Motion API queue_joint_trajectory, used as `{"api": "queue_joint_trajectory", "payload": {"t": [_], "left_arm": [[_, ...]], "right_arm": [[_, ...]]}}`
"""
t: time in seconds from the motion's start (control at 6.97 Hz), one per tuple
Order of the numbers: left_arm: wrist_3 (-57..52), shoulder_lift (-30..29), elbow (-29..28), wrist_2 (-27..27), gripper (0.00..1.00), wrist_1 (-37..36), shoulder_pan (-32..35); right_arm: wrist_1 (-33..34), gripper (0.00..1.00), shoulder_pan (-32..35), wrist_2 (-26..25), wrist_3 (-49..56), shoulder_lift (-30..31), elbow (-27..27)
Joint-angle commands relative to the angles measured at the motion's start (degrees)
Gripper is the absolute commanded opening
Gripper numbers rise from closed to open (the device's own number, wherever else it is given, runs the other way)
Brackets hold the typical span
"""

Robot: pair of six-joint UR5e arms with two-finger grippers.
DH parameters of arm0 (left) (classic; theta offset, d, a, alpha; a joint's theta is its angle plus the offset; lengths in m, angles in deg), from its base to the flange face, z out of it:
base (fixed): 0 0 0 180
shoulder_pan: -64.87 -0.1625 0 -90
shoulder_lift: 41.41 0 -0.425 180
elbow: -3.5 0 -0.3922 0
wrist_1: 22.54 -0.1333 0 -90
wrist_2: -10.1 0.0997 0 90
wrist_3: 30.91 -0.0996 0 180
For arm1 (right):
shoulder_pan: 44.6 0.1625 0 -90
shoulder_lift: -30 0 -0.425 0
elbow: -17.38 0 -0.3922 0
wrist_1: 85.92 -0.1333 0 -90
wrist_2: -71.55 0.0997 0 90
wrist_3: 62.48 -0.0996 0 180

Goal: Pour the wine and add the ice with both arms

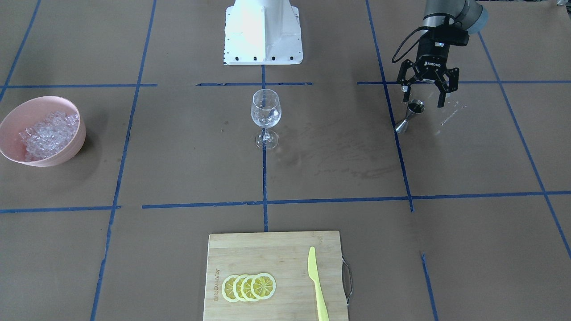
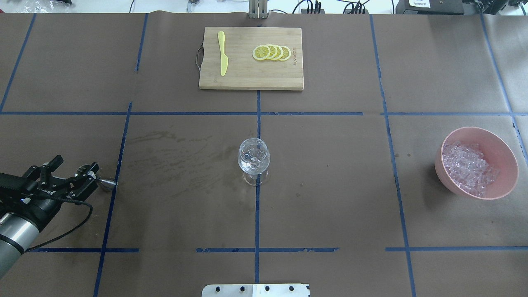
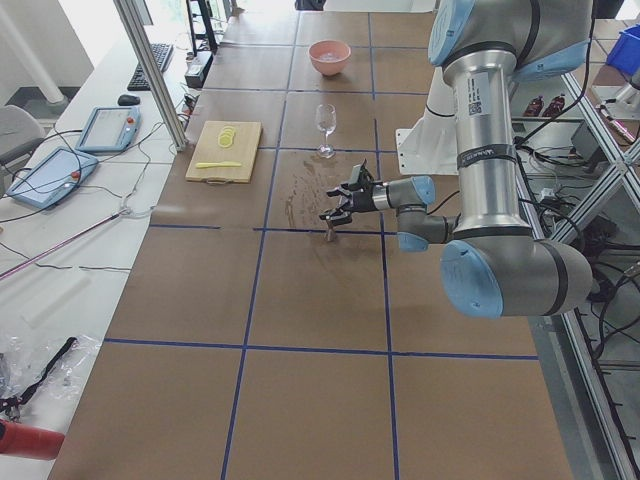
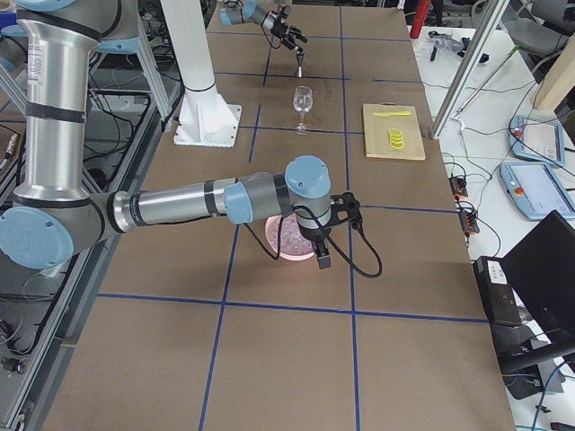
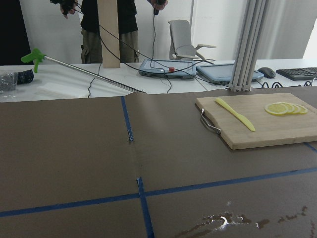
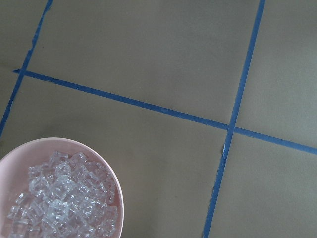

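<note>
A clear stemmed wine glass stands at the table's centre, also in the overhead view. It shows only clear glints; I cannot make out any dark wine. The ice is a heap of clear cubes in a pink bowl, also in the right wrist view. My left gripper is open, its fingers above a small metal jigger that stands on the table. My right gripper hangs at the bowl's edge; it is open.
A bamboo cutting board at the far edge holds lemon slices and a yellow knife. A wet smear marks the paper between glass and jigger. The white base block stands behind the glass.
</note>
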Motion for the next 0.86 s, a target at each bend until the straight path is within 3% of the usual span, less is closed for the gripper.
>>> {"api": "queue_joint_trajectory", "payload": {"t": [0.0, 0.72], "left_arm": [[1.6, -1.4, -3.8, 5.6, 1.00, 0.1, -3.1], [6.3, -7.0, -12.9, 7.5, 1.00, 0.5, -4.6]], "right_arm": [[0.0, 1.00, 0.0, 0.0, 0.0, 0.2, 0.0], [0.0, 1.00, 0.0, 0.0, 0.0, 0.2, 0.0]]}}
